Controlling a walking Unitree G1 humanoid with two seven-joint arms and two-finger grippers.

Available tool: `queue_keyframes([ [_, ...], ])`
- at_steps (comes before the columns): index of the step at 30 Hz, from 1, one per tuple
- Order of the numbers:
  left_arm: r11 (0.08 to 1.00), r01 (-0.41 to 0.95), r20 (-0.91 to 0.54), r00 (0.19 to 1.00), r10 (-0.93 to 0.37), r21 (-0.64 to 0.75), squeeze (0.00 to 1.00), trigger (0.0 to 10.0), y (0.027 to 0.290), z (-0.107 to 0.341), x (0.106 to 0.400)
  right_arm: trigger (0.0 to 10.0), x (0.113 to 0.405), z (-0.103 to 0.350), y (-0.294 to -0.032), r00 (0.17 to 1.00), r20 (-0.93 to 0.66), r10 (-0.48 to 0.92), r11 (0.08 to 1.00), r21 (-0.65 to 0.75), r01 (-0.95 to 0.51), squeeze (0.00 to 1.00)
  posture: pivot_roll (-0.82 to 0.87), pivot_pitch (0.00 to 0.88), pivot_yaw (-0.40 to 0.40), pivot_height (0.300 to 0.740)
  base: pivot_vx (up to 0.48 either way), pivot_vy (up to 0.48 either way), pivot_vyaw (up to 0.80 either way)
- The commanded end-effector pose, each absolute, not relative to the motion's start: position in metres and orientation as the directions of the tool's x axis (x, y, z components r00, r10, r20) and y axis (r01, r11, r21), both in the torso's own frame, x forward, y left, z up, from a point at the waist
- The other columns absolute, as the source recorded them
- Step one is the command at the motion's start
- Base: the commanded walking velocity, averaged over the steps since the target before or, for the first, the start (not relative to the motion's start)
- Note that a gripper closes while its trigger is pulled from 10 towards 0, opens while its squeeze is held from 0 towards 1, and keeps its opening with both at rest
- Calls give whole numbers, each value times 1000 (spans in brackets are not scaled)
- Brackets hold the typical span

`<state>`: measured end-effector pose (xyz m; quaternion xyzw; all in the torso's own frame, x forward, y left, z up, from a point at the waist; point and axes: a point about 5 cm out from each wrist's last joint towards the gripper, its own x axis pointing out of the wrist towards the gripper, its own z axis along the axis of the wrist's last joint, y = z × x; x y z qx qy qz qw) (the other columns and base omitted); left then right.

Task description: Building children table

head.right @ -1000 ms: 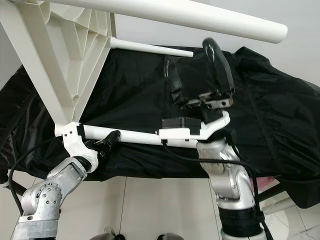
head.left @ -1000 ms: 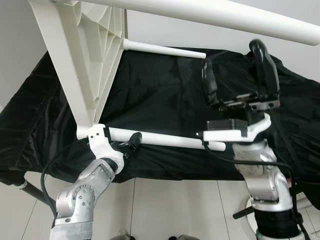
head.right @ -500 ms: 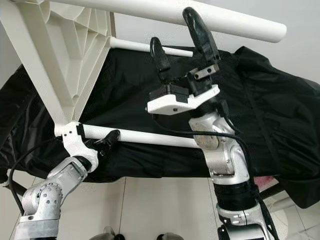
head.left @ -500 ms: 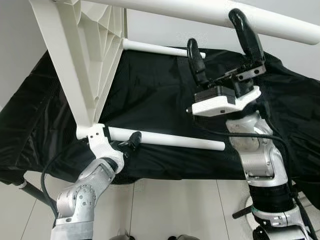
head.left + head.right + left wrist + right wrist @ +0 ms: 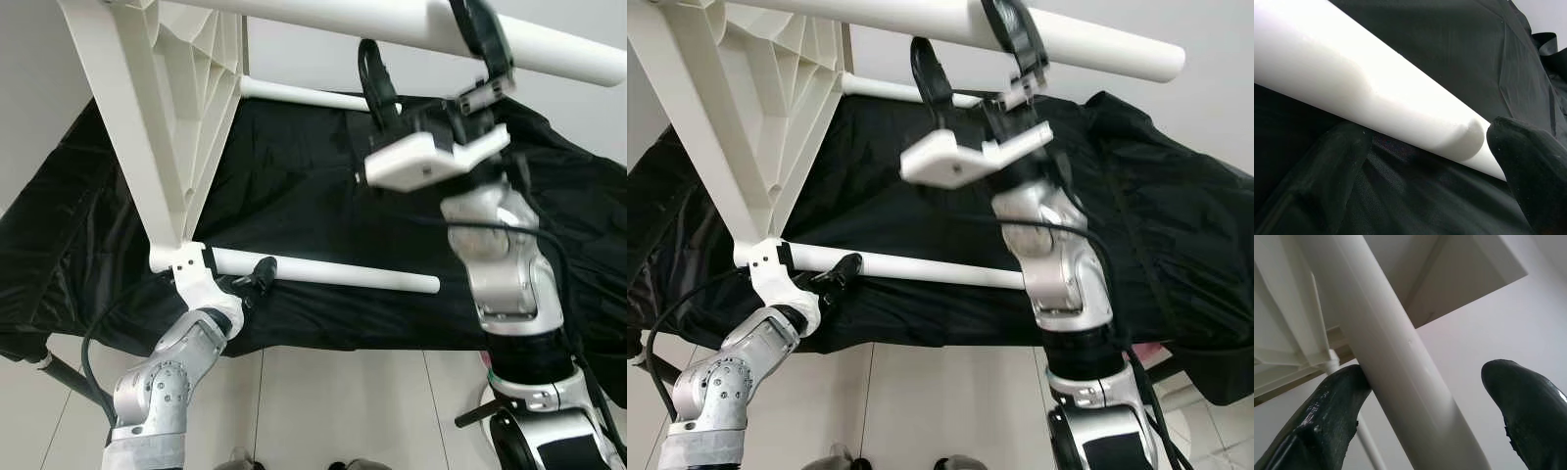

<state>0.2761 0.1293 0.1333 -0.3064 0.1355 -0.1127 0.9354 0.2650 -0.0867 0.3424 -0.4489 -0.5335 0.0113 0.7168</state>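
White plastic children's table [image 5: 176,117] is tipped on its side, filling the upper left of the frame in the head views; ribbed underside of the tabletop faces right, smooth round white legs stick out to the right. Top leg [image 5: 392,24] is thick and runs across the top edge of the frame to the upper right. Far leg [image 5: 304,95] is thinner, upper centre. Lower leg [image 5: 333,274] runs across the middle of the frame, tapered slightly, flat free end at centre right. All parts plain matte white, no marks.

Behind and below the table, a black sheet [image 5: 323,186] covers a bed or similar surface, wrinkled, glossy.

Left gripper [image 5: 257,274], lower left of centre, jaws pinching the lower leg near its socket; in the left wrist view one finger [image 5: 1530,166] sits against the white leg.

Right gripper [image 5: 975,54] is raised to the top centre of the frame, jaws spread wide around the top leg; in the right wrist view one finger [image 5: 1332,416] touches the leg, the other stands apart from it.

White tiled floor [image 5: 343,411] along the bottom of the frame
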Motion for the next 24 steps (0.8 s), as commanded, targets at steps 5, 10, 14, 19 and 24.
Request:
queue_keyframes([
  [5,788,101,-222,931,-290,-607,0,10000,127,126,276,10000,262,353,-81,466,731,498,570,-681,460,0,-20,63,-34,740,0,0,0],
  [10,787,103,-225,928,-296,-608,0,10000,123,125,275,10000,267,356,-77,543,667,511,474,-745,469,0,-28,62,-29,740,0,0,-181],
  [14,784,102,-222,929,-294,-612,0,10000,123,125,276,7098,270,355,-76,583,626,518,438,-780,447,0,-29,64,-29,740,0,0,-325],
  [19,780,81,-225,935,-275,-620,0,10000,121,126,277,0,275,351,-82,664,592,457,461,-796,392,0,-30,67,-31,740,0,0,0],
  [24,778,74,-222,938,-268,-624,0,10000,120,128,278,0,276,348,-85,698,587,410,509,-782,359,0,-31,66,-32,740,0,0,0],
])
